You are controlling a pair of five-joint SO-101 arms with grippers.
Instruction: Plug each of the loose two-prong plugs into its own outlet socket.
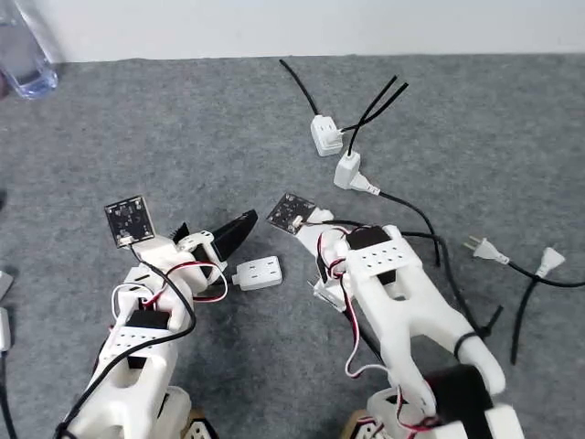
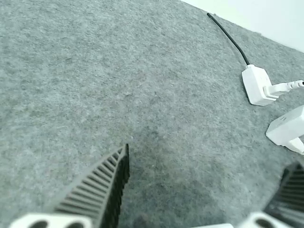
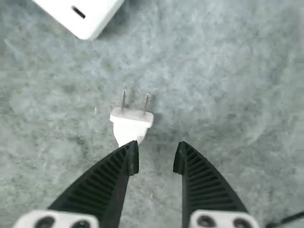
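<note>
The small white plug (image 3: 131, 118) should be light and rigid, with a hard, smooth plastic body that could slip or twist in a loose pinch. Its thin metal prongs (image 3: 135, 100) would likely bend if pushed in crooked. The best hold is probably across the flat sides of the body, behind the prongs, leaving both free. It is a flat two-prong plug narrowing to a white tail. It lies on the grey felt desk (image 1: 183, 137), prongs toward the near white outlet block (image 3: 80, 14), its tail just beside one finger of the right hand (image 3: 156, 152). That hand is partly open and grips nothing. The left hand (image 2: 209, 164), left of the block, is spread wide.
</note>
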